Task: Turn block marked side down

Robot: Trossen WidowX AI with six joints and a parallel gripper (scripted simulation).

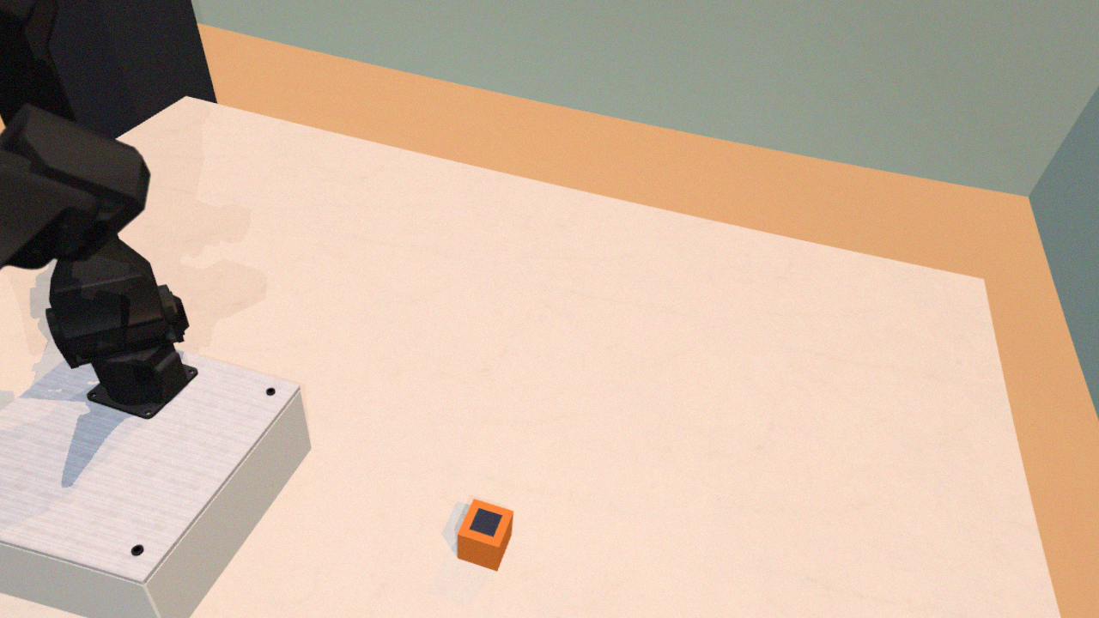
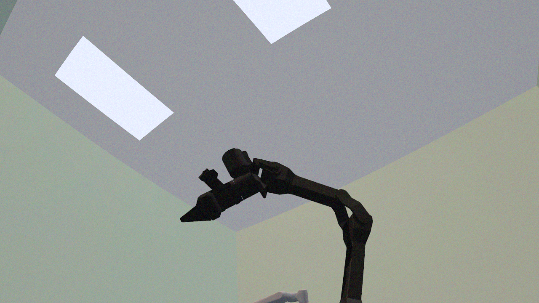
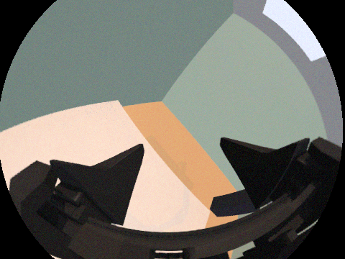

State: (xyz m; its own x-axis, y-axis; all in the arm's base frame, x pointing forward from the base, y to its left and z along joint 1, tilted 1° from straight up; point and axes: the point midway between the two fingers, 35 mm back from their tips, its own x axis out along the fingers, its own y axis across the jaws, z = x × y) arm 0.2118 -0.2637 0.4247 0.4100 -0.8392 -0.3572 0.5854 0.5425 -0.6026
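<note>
A small orange block rests on the pale table near the front edge in the top view. Its dark marked side faces up. My gripper is open and empty, its two dark fingers spread wide in the wrist view. It is raised high in the air, tilted down, far from the block. The gripper itself is out of frame in the top view; only the arm's lower part shows there. The block does not show in the wrist view.
The arm's base stands on a grey-white raised plinth at the table's front left. An orange floor strip runs around the table's far and right edges, with green-grey walls behind.
</note>
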